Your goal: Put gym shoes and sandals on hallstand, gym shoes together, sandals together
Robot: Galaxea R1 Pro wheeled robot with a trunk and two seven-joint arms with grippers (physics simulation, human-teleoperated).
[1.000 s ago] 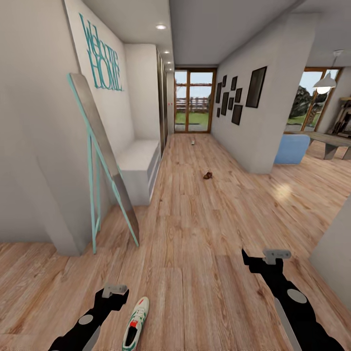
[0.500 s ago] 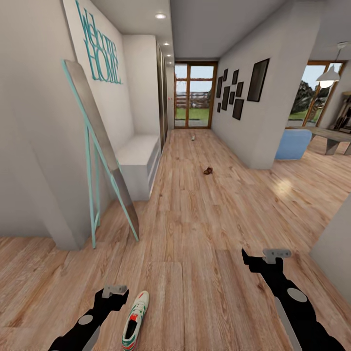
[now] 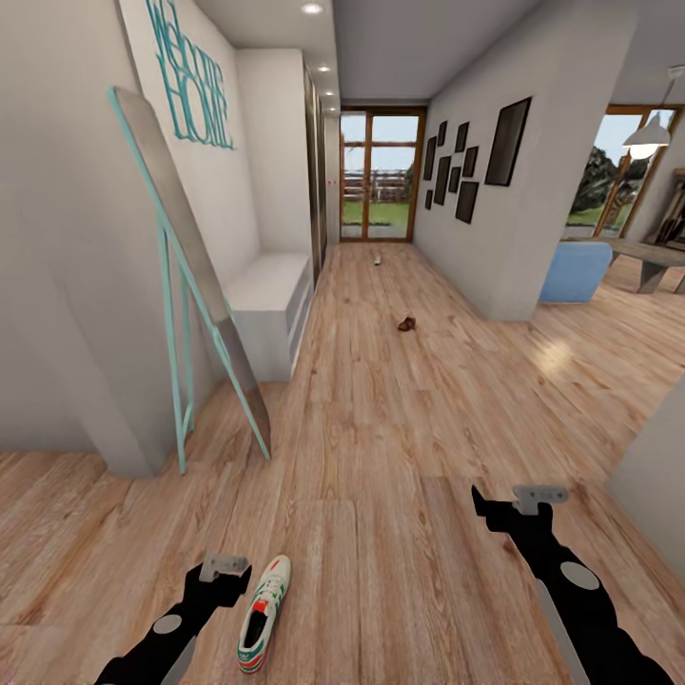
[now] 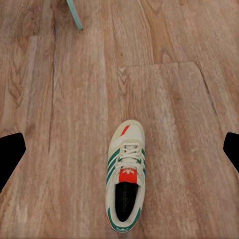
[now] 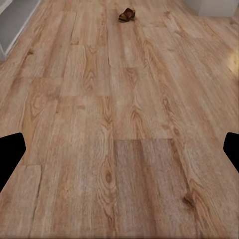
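So there's one white lace-up gym shoe with green side stripes and a red-orange tongue [image 3: 263,614] lying flat on the light brown wood-plank corridor floor [image 3: 400,457]. It sits just beside the left gripper [image 3: 217,569], on its inner side, and its long axis runs pretty much along the corridor with the toe pointing away from the robot. In the left wrist view the shoe [image 4: 125,177] sits between the two dark fingertips, which are spread wide with nothing in them. The right gripper [image 3: 514,502] is well apart from it and its fingers look spread and empty too, so I'd say the left arm is the obvious pick.

Further down the hall there's a small brown leather sandal [image 3: 406,323] on the floor, and a tiny pale thing near the glass door I can't make out.

The low white-grey hallstand [image 3: 271,309] sits against the left wall behind the mint-framed standing mirror [image 3: 195,285]. Its flat top looks bare; I can't really see into the shelves.
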